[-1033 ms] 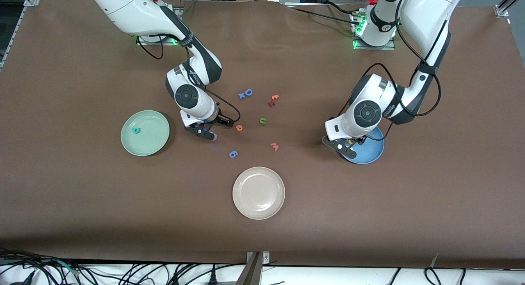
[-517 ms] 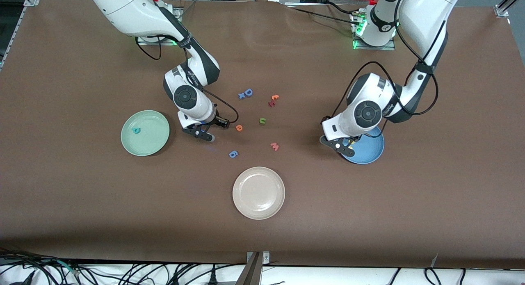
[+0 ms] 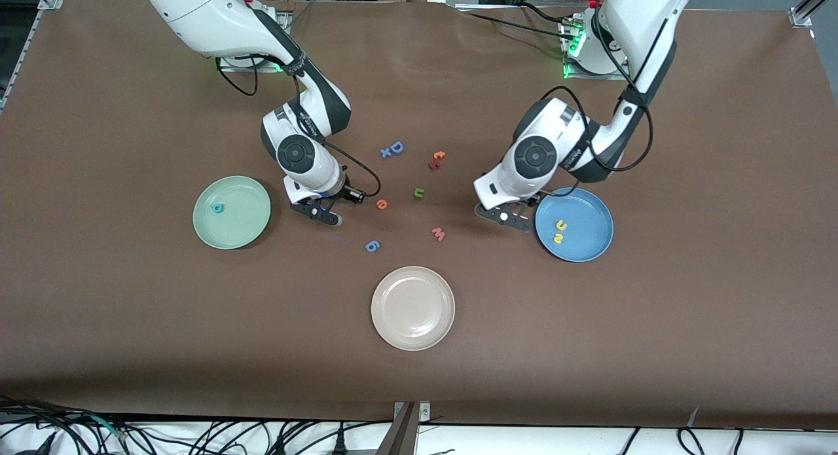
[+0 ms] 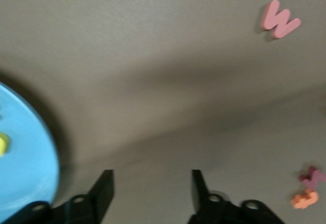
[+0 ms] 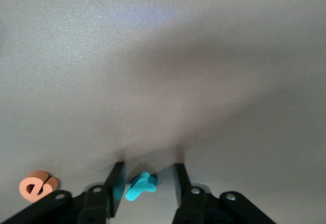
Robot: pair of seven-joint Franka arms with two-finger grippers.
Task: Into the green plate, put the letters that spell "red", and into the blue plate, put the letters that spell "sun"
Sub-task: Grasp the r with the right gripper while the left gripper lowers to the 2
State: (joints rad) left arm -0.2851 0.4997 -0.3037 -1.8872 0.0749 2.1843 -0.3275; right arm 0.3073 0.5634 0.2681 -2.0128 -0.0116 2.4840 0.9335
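Leaving the blue plate (image 3: pixel 575 232), where yellow "s" (image 3: pixel 562 226) and "u" (image 3: pixel 557 239) lie, the left gripper (image 3: pixel 507 218) hangs empty, about three-quarters spread. The green "n" (image 3: pixel 419 193) sits toward its ten o'clock, table bare between. The right gripper (image 5: pixel 145 183) brackets the teal "r" (image 5: pixel 141 187); the green plate (image 3: pixel 232 212), at nine o'clock, holds the "d" (image 3: pixel 217 209).

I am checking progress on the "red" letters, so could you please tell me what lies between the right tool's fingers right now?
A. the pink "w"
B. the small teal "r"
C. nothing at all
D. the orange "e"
B: the right wrist view shows the small teal "r" on the table between the fingers of the right tool, with the orange "e" lying off to one side.
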